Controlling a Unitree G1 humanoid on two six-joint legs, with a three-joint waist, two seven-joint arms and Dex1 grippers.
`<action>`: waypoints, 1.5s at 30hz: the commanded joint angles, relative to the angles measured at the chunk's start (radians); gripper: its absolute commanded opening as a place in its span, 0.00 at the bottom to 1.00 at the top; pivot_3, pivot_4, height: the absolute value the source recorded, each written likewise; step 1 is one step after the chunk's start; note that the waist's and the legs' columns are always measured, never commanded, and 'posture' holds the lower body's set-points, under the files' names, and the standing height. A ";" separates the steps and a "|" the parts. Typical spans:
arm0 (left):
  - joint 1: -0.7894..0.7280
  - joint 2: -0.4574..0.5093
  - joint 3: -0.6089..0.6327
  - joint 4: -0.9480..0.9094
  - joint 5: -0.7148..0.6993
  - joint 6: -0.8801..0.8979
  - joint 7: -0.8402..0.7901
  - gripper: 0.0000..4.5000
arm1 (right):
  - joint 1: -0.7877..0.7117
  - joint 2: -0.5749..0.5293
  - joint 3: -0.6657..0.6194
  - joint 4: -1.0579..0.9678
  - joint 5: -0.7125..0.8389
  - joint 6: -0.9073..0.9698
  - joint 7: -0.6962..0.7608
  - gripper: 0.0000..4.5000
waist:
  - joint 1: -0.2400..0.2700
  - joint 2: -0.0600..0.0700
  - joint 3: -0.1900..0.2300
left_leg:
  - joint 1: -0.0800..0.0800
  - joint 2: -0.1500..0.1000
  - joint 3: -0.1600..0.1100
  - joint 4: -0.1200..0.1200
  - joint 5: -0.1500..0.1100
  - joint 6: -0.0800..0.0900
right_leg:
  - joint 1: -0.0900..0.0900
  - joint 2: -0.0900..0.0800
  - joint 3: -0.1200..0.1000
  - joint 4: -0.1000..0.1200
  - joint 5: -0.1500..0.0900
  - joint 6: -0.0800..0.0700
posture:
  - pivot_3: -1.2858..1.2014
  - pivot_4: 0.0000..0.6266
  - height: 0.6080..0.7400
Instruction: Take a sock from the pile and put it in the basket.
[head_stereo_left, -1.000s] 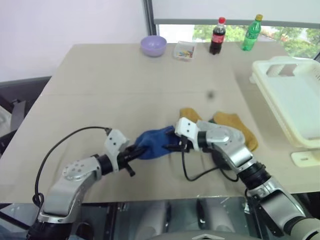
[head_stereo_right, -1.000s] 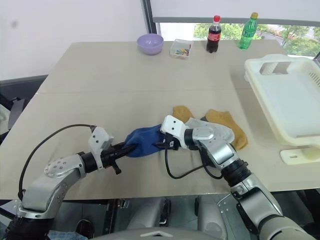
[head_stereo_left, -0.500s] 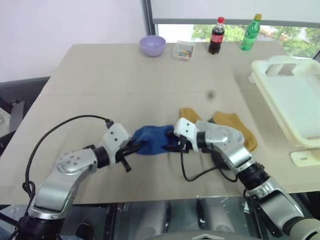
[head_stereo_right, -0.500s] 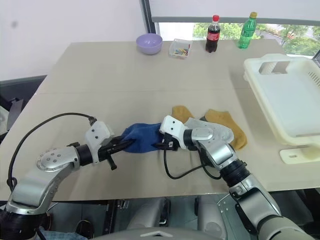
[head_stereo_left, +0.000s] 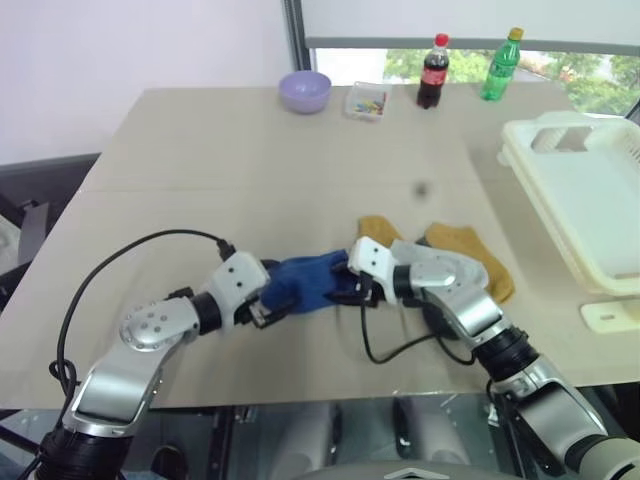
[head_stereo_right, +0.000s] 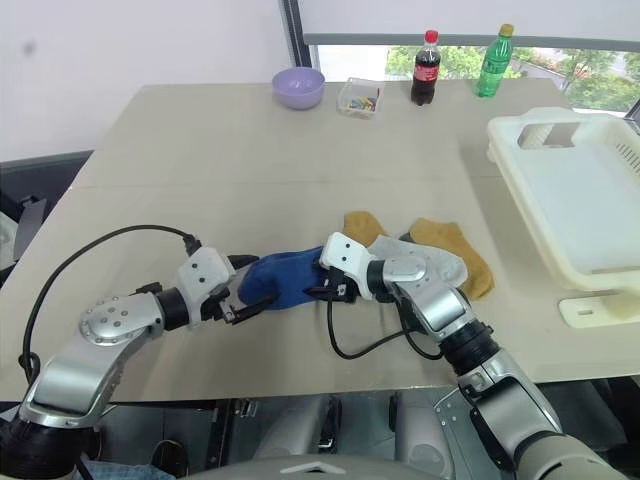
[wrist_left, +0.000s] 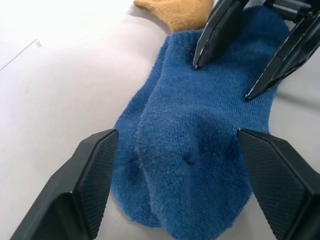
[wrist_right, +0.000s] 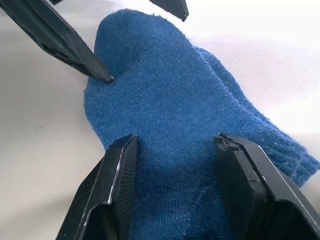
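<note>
The task was only partly done: the sock (head_stereo_left: 305, 283) lay on the tabletop (head_stereo_left: 250, 170), drawn clear of the pile (head_stereo_left: 440, 250) to its left side, and the basket (head_stereo_left: 585, 200) at the tabletop's right edge, well apart from it, looked empty as far as could be seen. Left to do, by my reading, were lifting the sock, carrying it across to the right and dropping it in.

The right end effector (head_stereo_right: 322, 290) was partly open over the sock's cuff end, its two black fingers (wrist_right: 112, 192) apart with the knit unpinched between them. The left end effector (wrist_left: 175, 200) stood wide open around the toe end, its pads (wrist_left: 85, 185) apart from the fabric on both sides and holding nothing.

The sock was a soft royal-blue knit with a fine fuzzy surface, rounded at the toe, lying mostly flat with a shallow fold along its length. The pile showed mustard-yellow socks (head_stereo_left: 465, 250) of similar knit, partly hidden behind the right arm. The basket was rigid cream-white plastic, rectangular, with a thick rim and a handle cut-out. The tabletop was smooth, matte and beige
</note>
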 joint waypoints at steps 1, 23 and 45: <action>0.003 0.003 0.016 -0.007 -0.003 -0.028 -0.009 0.77 | 0.000 0.006 -0.018 -0.029 0.003 -0.005 -0.002 0.55 | 0.000 0.000 0.000 | 0.000 0.000 0.000 0.000 0.000 0.000 | 0.000 0.000 0.000 0.000 0.000 0.000 | 0.52 0.24 0.96; -0.134 0.075 -0.033 0.048 0.040 -0.013 -0.084 0.02 | 0.007 0.006 -0.011 -0.030 -0.009 0.008 -0.011 0.55 | -0.001 0.000 0.000 | 0.000 0.000 0.000 0.000 0.000 0.000 | 0.000 0.001 0.000 0.000 0.000 0.000 | 0.52 0.24 0.96; -0.380 0.052 -0.136 0.280 0.192 -0.127 -0.093 0.02 | 0.024 0.000 -0.029 -0.051 -0.008 0.039 -0.037 0.55 | 0.000 0.000 0.000 | 0.000 0.001 0.000 0.000 0.001 -0.002 | -0.001 0.004 0.001 0.002 0.001 -0.001 | 0.52 0.24 0.96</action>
